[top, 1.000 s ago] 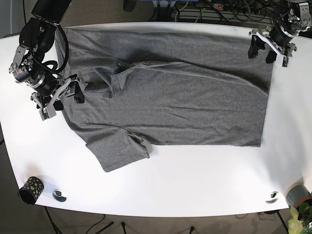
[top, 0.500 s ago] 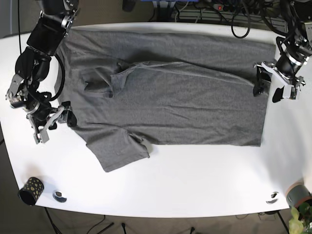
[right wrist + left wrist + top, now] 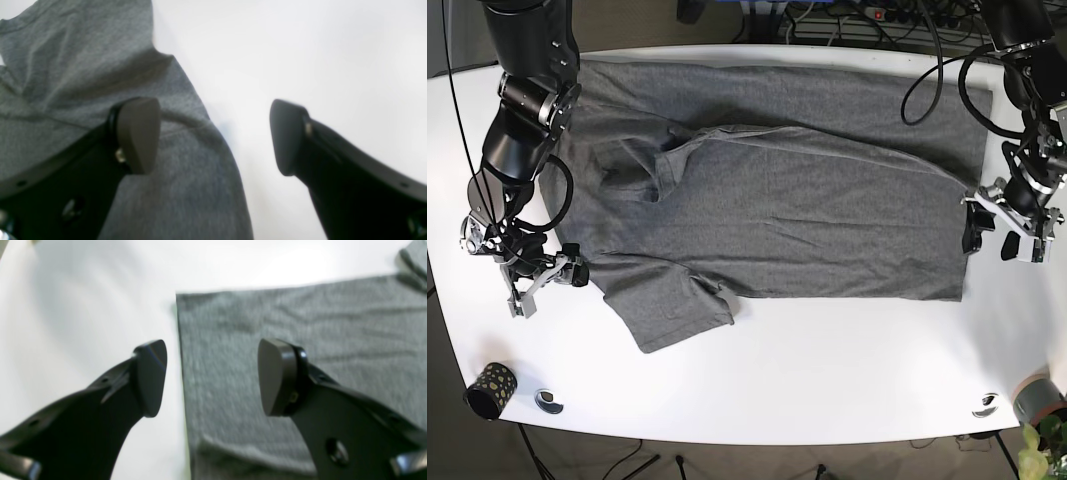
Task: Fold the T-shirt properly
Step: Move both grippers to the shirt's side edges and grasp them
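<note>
The grey T-shirt point(image 3: 777, 190) lies spread flat on the white table point(image 3: 827, 370), one sleeve point(image 3: 672, 305) pointing to the front left and a fold across the chest. My left gripper point(image 3: 992, 238) is open at the shirt's right hem, near its front corner. In the left wrist view the left gripper point(image 3: 213, 376) straddles the hem of the T-shirt point(image 3: 300, 323), one finger over cloth, one over table. My right gripper point(image 3: 545, 285) is open beside the shirt's left edge by the sleeve. In the right wrist view the right gripper point(image 3: 213, 136) spans the edge of the T-shirt point(image 3: 83, 66).
A black-and-gold cup point(image 3: 490, 390) and a small round object point(image 3: 549, 401) sit at the front left corner. Another small round object point(image 3: 987, 405) and a grey plant pot point(image 3: 1037, 400) are at the front right. Cables point(image 3: 857, 20) run behind the table.
Both grippers moved toward the table's front: the left from the far right corner down along the hem, the right from the collar side down to the sleeve. Both stayed open.
</note>
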Robot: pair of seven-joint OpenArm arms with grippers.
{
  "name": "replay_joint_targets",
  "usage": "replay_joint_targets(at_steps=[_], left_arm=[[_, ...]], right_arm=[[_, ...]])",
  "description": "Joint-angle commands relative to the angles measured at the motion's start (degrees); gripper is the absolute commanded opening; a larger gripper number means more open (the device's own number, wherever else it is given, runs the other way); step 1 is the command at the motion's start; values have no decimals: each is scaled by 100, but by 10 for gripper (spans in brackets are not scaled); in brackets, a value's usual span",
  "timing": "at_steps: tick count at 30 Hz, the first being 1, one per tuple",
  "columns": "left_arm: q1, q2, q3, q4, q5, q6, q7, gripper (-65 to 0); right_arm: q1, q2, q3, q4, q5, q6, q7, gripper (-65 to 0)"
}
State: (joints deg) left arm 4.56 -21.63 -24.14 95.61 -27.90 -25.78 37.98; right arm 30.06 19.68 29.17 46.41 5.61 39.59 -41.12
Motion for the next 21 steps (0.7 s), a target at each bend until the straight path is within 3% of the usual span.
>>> replay_joint_targets(at_steps=[1, 8, 16, 21], left_arm=[[-179, -31, -43, -80, -36, -2, -92, -253], [-504, 66, -34, -405, -28, -2, -83, -253], [-944, 31, -34, -1214, -28, -2, -66, -251], [-1454, -48, -34, -1979, 69, -2, -66, -247]], right_arm=[[172, 93, 6, -180, -82, 41, 451, -162], [119, 58, 6, -892, -205, 41, 1022, -162], [-48, -144, 6, -795, -205, 41, 1040, -165], [-66, -267, 6, -619, -205, 41, 961, -290]])
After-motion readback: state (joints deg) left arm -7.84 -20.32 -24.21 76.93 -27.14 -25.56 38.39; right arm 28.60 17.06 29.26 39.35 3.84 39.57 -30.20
